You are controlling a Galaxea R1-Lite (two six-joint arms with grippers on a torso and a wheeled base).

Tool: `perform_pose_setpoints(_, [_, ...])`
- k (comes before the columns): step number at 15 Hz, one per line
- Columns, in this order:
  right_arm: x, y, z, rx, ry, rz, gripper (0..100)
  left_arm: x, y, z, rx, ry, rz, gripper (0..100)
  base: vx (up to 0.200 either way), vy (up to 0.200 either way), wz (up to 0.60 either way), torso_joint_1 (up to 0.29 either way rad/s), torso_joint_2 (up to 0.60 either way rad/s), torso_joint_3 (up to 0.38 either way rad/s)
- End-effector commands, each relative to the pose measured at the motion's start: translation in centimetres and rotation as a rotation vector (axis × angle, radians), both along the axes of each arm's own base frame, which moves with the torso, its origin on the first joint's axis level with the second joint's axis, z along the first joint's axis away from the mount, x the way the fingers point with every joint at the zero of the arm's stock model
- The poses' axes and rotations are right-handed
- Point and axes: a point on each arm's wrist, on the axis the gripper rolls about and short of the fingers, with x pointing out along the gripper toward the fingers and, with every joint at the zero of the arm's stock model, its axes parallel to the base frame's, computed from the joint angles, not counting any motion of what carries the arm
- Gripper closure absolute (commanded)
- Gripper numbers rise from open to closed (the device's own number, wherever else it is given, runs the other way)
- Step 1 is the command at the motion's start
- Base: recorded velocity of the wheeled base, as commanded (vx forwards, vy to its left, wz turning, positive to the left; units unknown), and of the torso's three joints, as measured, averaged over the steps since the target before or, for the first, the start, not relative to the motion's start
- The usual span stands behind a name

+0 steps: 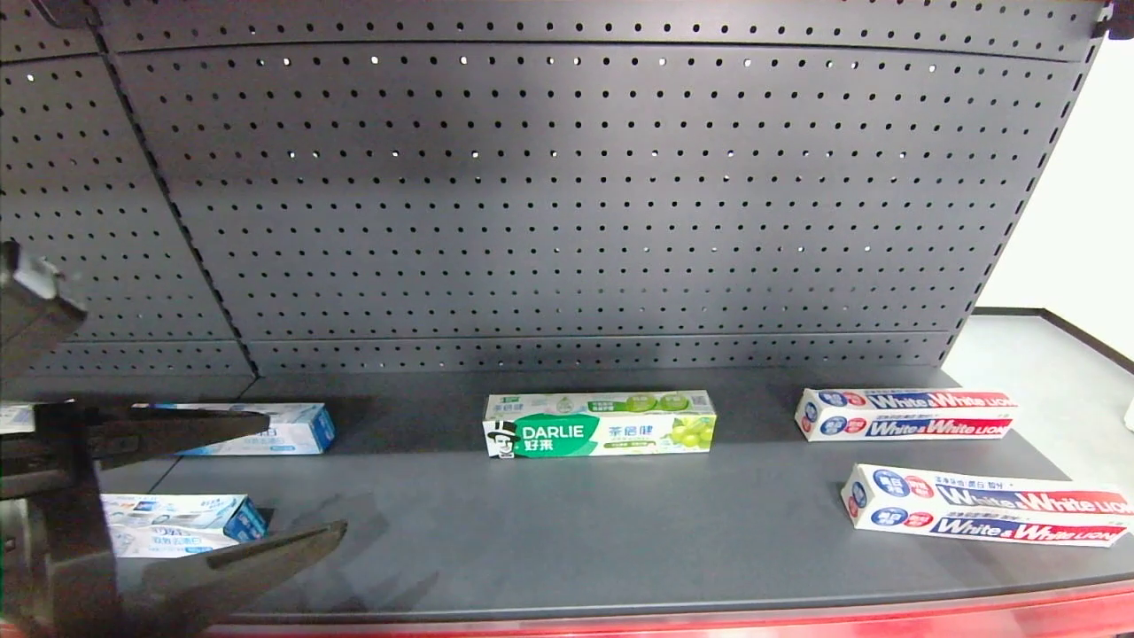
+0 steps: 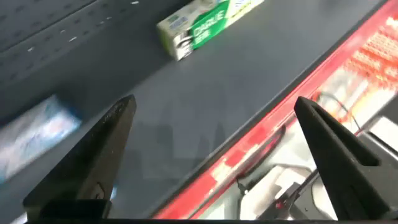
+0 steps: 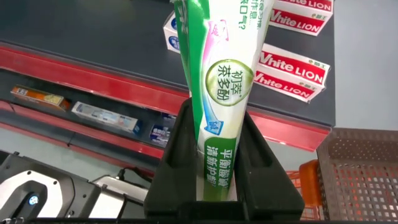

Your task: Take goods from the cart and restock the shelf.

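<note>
Restock partly done, by the look of it. The shelf (image 1: 567,523) already carries five cartons: a green-and-white carton (image 1: 599,424) lying flat mid-shelf; a rear red-and-white carton (image 1: 904,414) at the right end with a front red-and-white carton (image 1: 983,505) nearer the edge; a rear blue carton (image 1: 266,429) and a front blue carton (image 1: 177,523) at the left end. Wide bare stretches lie between them, so I'd say plenty is left to fill.

And here's the next one: the right pincer (image 3: 219,124) is clenched on a green toothpaste carton (image 3: 224,74), gripping near its lower end; the carton stands up out of the jaws and leans toward the shelf's red front edge (image 3: 93,74). The arm sits out in front of the shelf and lower than its board; a brown mesh basket (image 3: 367,174), likely the cart, is just beside it. That carton is not yet on the shelf.

Over on the other side, the left pincer (image 1: 301,474) hangs over the shelf's left front; it is released, fingers spread wide with nothing between them. It is close to the front blue carton, though I can't tell whether it touches. Placing the held carton looks like the step in hand.
</note>
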Motion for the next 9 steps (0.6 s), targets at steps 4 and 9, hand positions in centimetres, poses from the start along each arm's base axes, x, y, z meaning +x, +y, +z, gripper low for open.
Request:
perform_pose_setpoints(4, [-0.1,0.0,-0.2,0.002,-0.004,-0.001,100,6.0,-3.2,-0.2,0.113,0.053,-0.067,0,0.000,0.000,0.00,0.000,0.00,0.000])
perform_pose_setpoints(9, [-0.2,0.0,-0.3,0.003,-0.004,0.000,100,8.7,-4.4,0.0,0.263,0.012,-0.163,0,0.000,0.000,0.00,0.000,0.00,0.000])
